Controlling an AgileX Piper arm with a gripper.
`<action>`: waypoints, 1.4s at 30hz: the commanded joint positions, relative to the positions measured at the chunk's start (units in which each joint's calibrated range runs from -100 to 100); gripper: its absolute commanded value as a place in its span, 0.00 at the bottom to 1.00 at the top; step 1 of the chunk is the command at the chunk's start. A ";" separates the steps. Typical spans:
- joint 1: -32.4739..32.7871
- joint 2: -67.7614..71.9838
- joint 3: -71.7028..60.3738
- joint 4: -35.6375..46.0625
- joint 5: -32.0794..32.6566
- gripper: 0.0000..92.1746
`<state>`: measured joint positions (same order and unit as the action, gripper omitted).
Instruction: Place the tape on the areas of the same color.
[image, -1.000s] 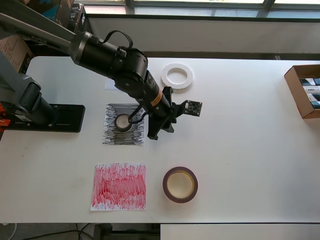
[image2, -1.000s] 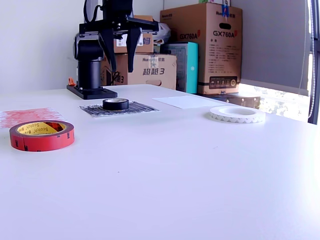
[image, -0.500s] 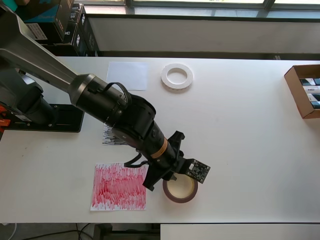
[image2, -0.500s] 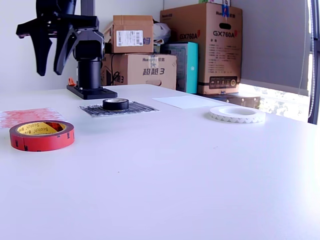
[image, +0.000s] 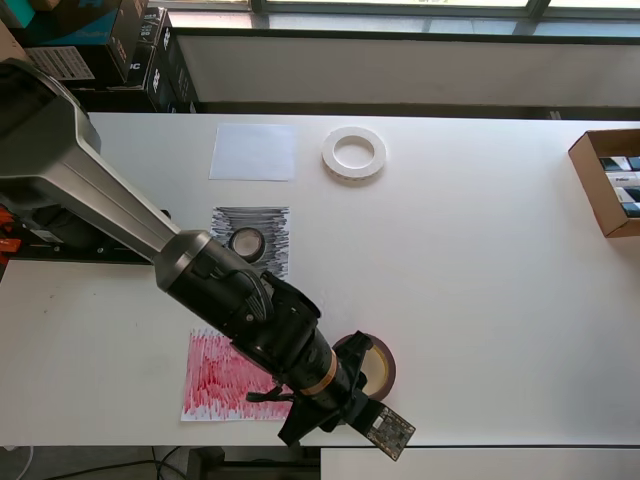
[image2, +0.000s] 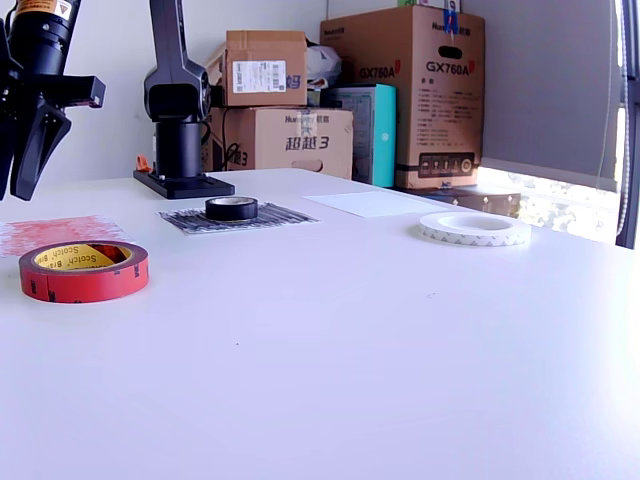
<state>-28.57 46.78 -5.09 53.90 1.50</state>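
The dark red roll (image: 381, 362) with a yellowish core lies on bare table right of the red-scribbled sheet (image: 218, 372); it also shows in the exterior view (image2: 83, 270). The small black roll (image: 246, 242) sits on the black-scribbled sheet (image: 272, 222). The white ring (image: 354, 152) lies on bare table right of the plain white sheet (image: 253, 151). My gripper (image: 315, 425) hangs open and empty above the table's front edge, just left of the red roll. In the exterior view the gripper (image2: 12, 170) is at the left edge, above the red sheet (image2: 55, 233).
My arm crosses the red sheet's right part in the overhead view. The arm's base plate (image2: 185, 185) stands left of the black sheet. An open cardboard box (image: 608, 182) sits at the overhead view's right edge. Stacked cartons (image2: 290, 130) stand beyond the table.
My gripper has moved from beside the black roll on the black sheet, past the red roll, to the table's front edge. It stays open. No roll has moved.
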 joint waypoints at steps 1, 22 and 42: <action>0.01 1.59 -0.95 0.28 -0.01 0.40; 0.40 2.24 -0.23 0.19 -0.42 0.58; 1.03 6.73 -0.77 0.02 0.23 0.57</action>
<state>-27.34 53.31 -5.33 53.89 1.55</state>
